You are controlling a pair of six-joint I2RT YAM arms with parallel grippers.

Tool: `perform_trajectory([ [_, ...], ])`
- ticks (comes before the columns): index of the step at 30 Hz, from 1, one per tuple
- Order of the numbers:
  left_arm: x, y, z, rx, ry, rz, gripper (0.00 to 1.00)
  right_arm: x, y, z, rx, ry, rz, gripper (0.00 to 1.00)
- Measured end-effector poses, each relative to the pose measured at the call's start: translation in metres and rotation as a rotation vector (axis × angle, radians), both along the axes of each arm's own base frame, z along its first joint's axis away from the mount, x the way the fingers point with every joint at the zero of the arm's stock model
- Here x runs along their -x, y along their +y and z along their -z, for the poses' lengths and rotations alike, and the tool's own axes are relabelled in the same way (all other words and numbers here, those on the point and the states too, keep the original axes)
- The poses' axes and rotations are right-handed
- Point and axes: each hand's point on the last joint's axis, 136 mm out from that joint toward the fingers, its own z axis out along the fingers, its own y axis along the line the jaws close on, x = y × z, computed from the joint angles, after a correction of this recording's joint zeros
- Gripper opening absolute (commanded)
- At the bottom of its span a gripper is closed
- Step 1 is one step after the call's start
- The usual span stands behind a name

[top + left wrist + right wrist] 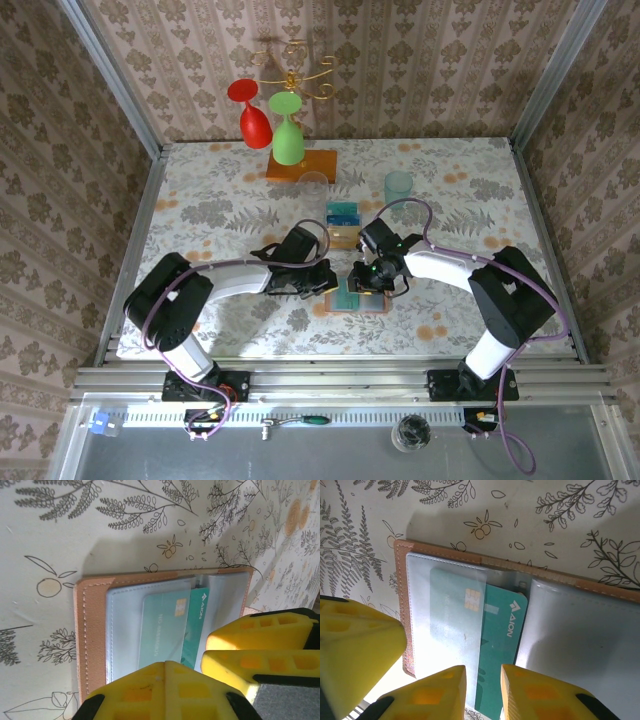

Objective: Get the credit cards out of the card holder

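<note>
The card holder lies open on the table, salmon-brown border round grey-blue pockets. A teal-blue credit card sticks part-way out of the left pocket toward the fold, its chip end under clear plastic. My right gripper is open, one finger on each side of that card's lower edge. My left gripper is shut, its joined tip held over the holder's left side. More credit cards, teal and tan, lie stacked just beyond the holder.
An orange wooden rack base at the back carries a red glass and a green glass. A clear glass and a teal cup stand near it. Both grippers crowd together over the holder.
</note>
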Motion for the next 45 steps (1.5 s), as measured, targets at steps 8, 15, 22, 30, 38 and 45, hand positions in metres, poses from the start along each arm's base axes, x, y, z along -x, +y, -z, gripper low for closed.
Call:
perform_trajectory([
  [8, 0.002, 0.003, 0.013, -0.03, 0.019, -0.001, 0.03, 0.001, -0.001, 0.0, 0.001, -0.003, 0.001, 0.26],
  [15, 0.002, 0.002, 0.019, -0.037, 0.028, 0.0, 0.02, 0.005, -0.004, 0.004, 0.009, 0.009, 0.002, 0.26],
  [22, 0.001, 0.002, 0.019, -0.036, 0.028, 0.0, 0.02, 0.001, -0.002, 0.004, -0.003, -0.008, 0.003, 0.26],
  [30, 0.002, 0.002, 0.02, -0.039, 0.03, 0.001, 0.02, 0.002, -0.002, 0.008, -0.005, -0.007, 0.007, 0.3],
  [38, 0.003, 0.003, 0.02, -0.045, 0.032, 0.006, 0.01, 0.003, -0.003, 0.01, -0.003, -0.003, 0.01, 0.31],
  [45, 0.003, 0.004, 0.02, -0.05, 0.037, 0.006, 0.0, 0.002, -0.002, 0.011, -0.021, 0.001, 0.02, 0.3],
])
